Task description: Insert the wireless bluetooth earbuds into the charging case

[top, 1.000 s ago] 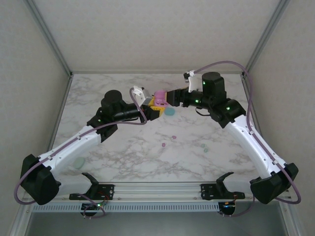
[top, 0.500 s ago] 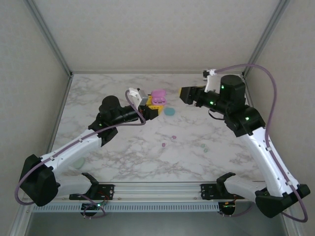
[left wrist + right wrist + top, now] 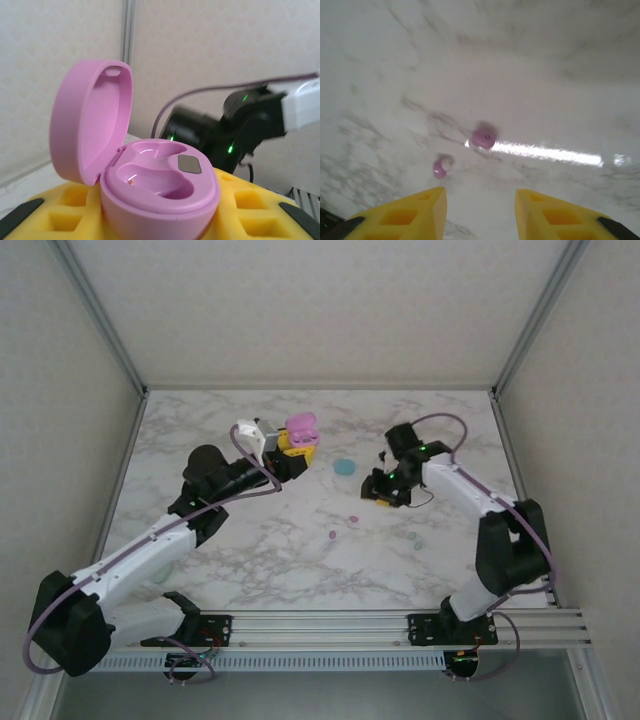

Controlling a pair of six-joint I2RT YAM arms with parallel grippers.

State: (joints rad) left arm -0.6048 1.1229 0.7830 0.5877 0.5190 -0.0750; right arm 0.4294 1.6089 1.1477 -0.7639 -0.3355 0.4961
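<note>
- Left pincer [image 3: 290,446] clamps the charging case [image 3: 160,184], lid back, so I can load it
- Right pincer [image 3: 480,215], parted and empty, probably targets the pink earbuds [image 3: 483,137]

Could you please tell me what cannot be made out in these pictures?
- Pink earbuds: right wrist view, blurred, so their exact shape is unclear.
- Teal earbuds: top view, too small to tell one from the other.
- Pink charging case: left wrist view, its base is cut off by the lower edge.
- Pale green object: top view, mostly covered by the left arm, so it cannot be identified.
</note>
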